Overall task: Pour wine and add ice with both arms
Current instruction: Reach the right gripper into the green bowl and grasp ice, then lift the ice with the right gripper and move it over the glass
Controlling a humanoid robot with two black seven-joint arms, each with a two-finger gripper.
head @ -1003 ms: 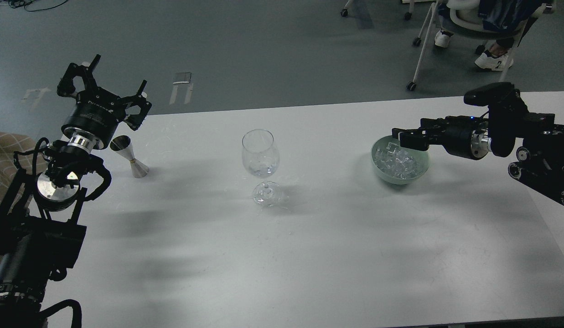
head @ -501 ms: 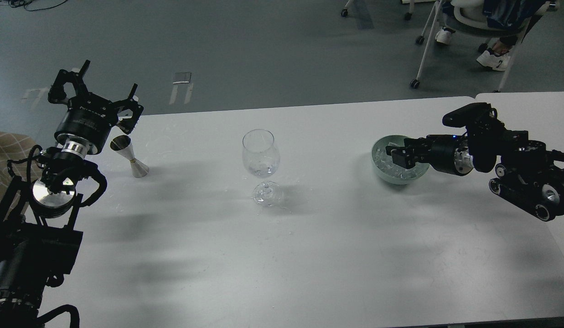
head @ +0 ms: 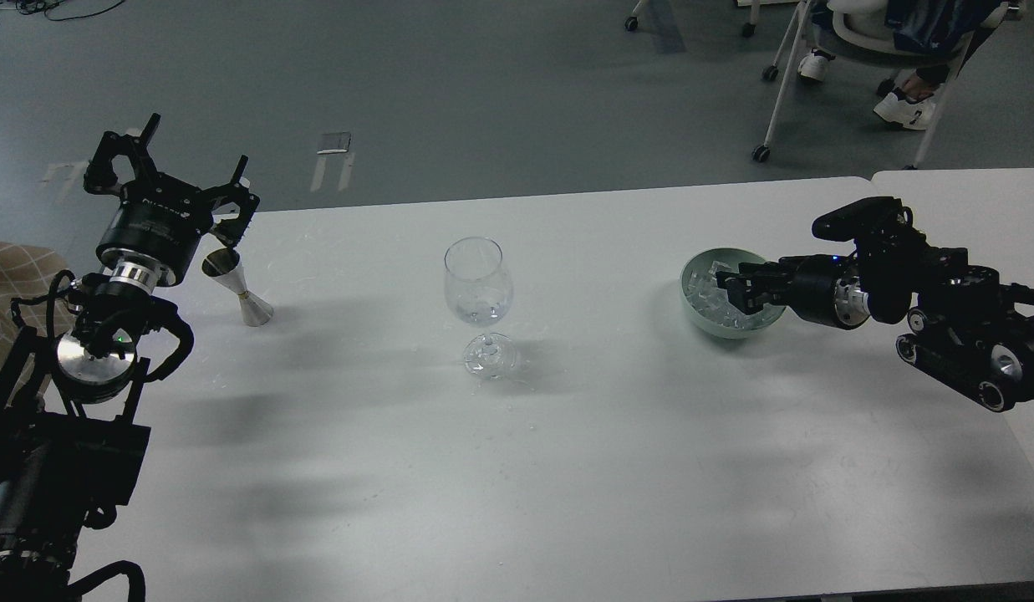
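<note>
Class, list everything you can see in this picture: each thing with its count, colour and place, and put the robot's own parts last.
wine glass: one, clear, upright at table centre, empty
jigger: one, silver, table's left end
bowl: one, pale green, table's right part
ice: a heap, clear, inside the bowl
table: one, white, foreground
chair: one, white-framed on castors, floor at top right, seated person's shoes beside it
left gripper: one, black, open, raised above the jigger
right gripper: one, black, reaching into the bowl among the ice
</note>
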